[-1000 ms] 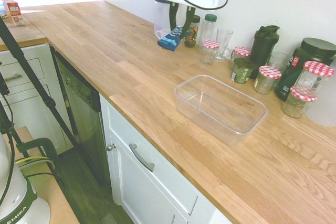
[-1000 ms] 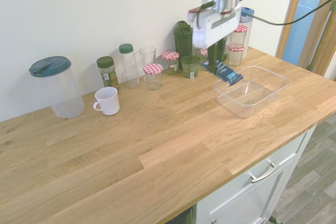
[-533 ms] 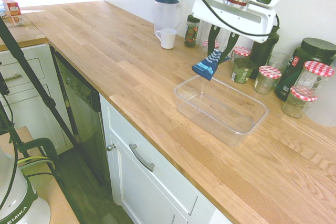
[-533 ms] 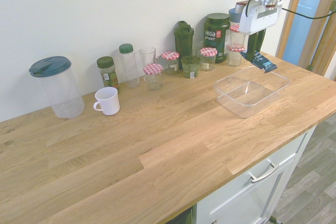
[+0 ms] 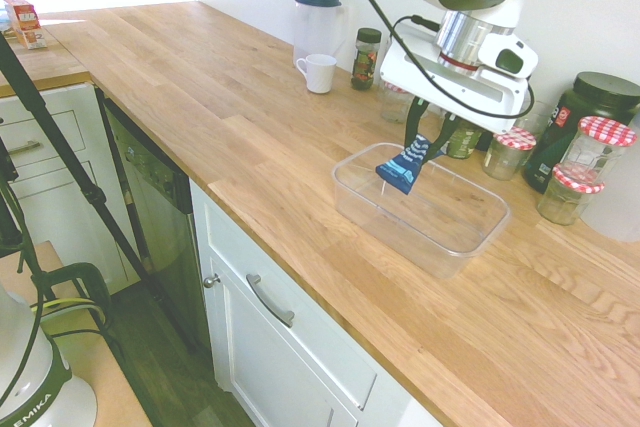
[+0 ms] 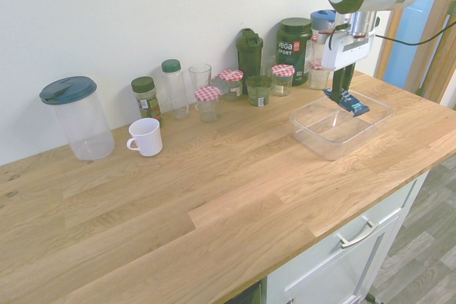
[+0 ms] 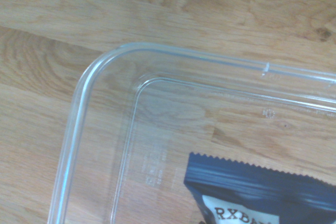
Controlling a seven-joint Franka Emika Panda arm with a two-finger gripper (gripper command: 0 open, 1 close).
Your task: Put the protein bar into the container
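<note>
- first exterior view: the white arm comes down from the top of the picture, and its gripper [image 5: 428, 139] points down with the fingers clenched on the top end of the protein bar [image 5: 403, 168]. the dark blue bar hangs tilted, its lower end dipping inside the near-left part of the container [image 5: 352, 203], off the bottom as far as i can tell. the clear tub sits on the wooden counter [image 5: 200, 107] well back from the front edge. behind it along the wall stand a dark tub with a black lid [image 5: 585, 112], jars with red-checked lids [image 5: 512, 150], a spice jar [image 5: 366, 57], a white mug [image 5: 320, 73] and a pitcher with a blue lid [image 5: 317, 23].
- second exterior view: from the other side the gripper [image 6: 343, 92] stands over the far side of the container [image 6: 313, 139], and the protein bar [image 6: 348, 100] slants out from the fingers just over the tub's rim. the white mug [image 6: 146, 137] and the pitcher [image 6: 76, 117] are well apart from it, further along the counter [image 6: 214, 204].
- wrist view: a rounded corner of the container [image 7: 89, 82] lies on the wood grain, and the protein bar [image 7: 262, 195] with its crimped wrapper edge and light print shows over the tub's floor.
</note>
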